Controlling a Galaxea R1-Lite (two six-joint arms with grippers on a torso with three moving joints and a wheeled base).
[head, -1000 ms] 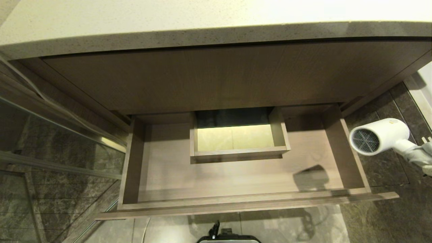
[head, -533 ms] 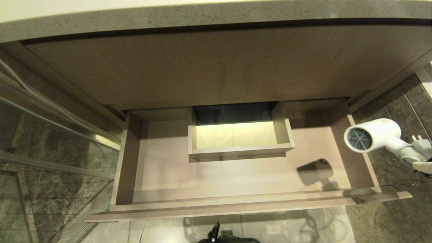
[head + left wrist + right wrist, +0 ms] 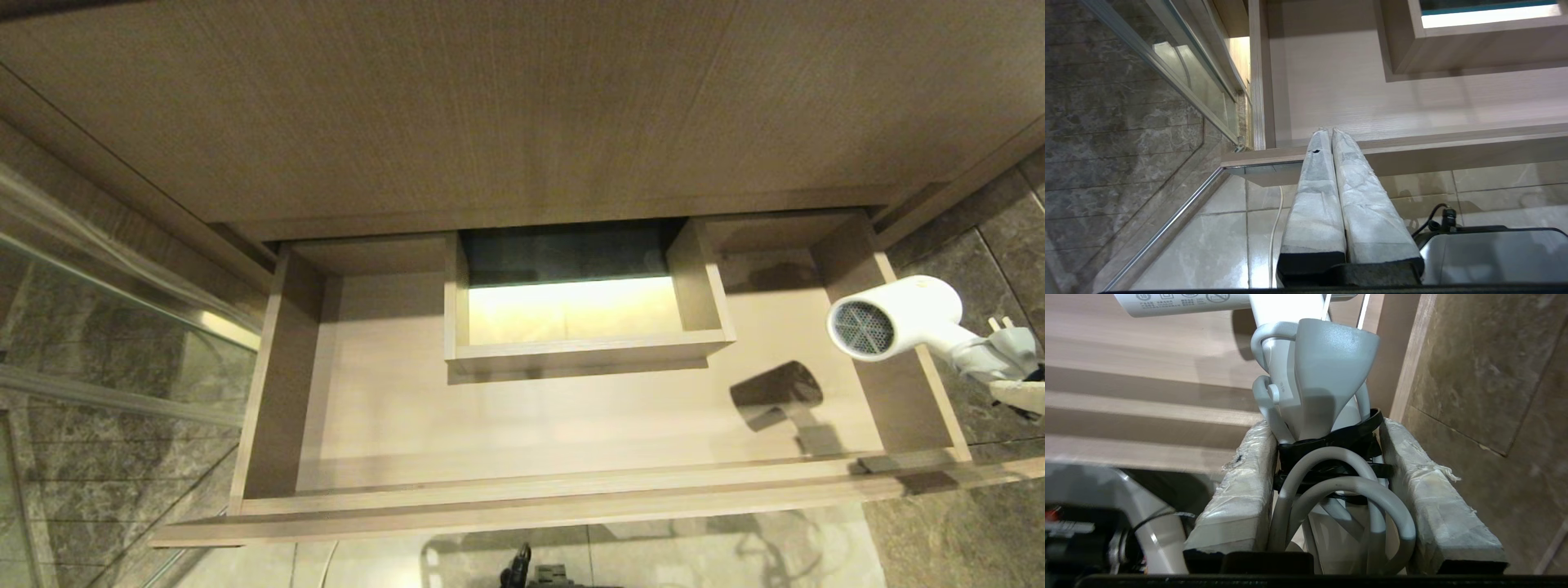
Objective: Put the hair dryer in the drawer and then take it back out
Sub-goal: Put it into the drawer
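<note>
R gripper (image 3: pixel 1327 473) clamps hair dryer (image 3: pixel 894 318) handle, mostly cut off at right | drawer (image 3: pixel 563 490) open | L gripper (image 3: pixel 1331 132) closed, parked near front.

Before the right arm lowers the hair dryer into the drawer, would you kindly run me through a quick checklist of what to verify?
1. Grip: right pincer clamps the hair dryer at its handle and bundled cord: ok.
2. Drawer pulled open: ok.
3. Landing spot: the drawer floor under the dryer's shadow is bare: ok.
4. Position: the barrel hangs over the drawer's right side wall, not yet fully over the floor: not ok.
5. Central cut-out box stands away from the dryer: ok.
6. Left pincer shut, in front of the drawer's front edge at its left end, away from the path: ok.
</note>
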